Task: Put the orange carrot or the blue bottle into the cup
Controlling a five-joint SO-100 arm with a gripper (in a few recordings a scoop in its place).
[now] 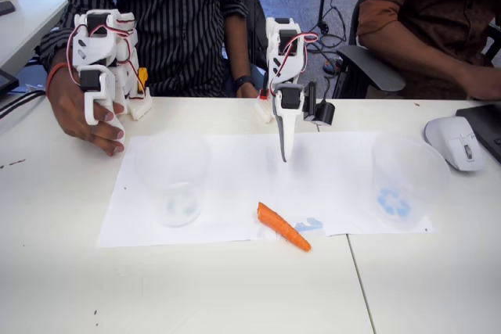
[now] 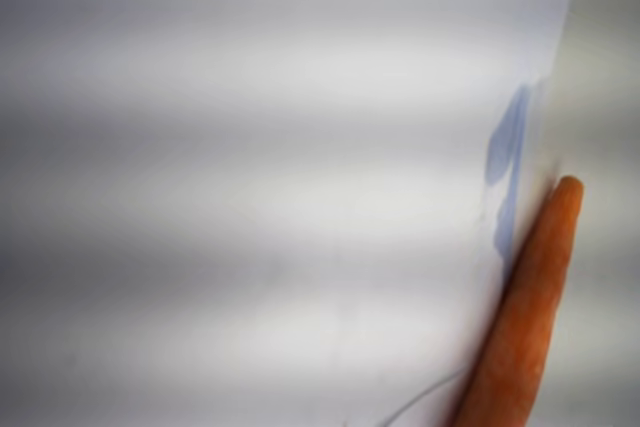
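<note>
The orange carrot (image 1: 283, 226) lies on its side at the front edge of a white paper sheet (image 1: 235, 170), thin tip toward the table's front right. In the wrist view the carrot (image 2: 525, 317) runs up the lower right edge of the sheet. The cup (image 1: 172, 181), clear with a pale greenish mark at its base, stands upright on the left of the sheet. My gripper (image 1: 283, 154) hangs point-down over the sheet's middle, above and behind the carrot, its fingers together and holding nothing. The blue bottle is out of view.
A second clear cup (image 1: 407, 181) with a blue recycling symbol stands at the sheet's right end. A small blue mark (image 1: 309, 224) sits beside the carrot. A white mouse (image 1: 458, 142) lies far right. Two people sit behind the table.
</note>
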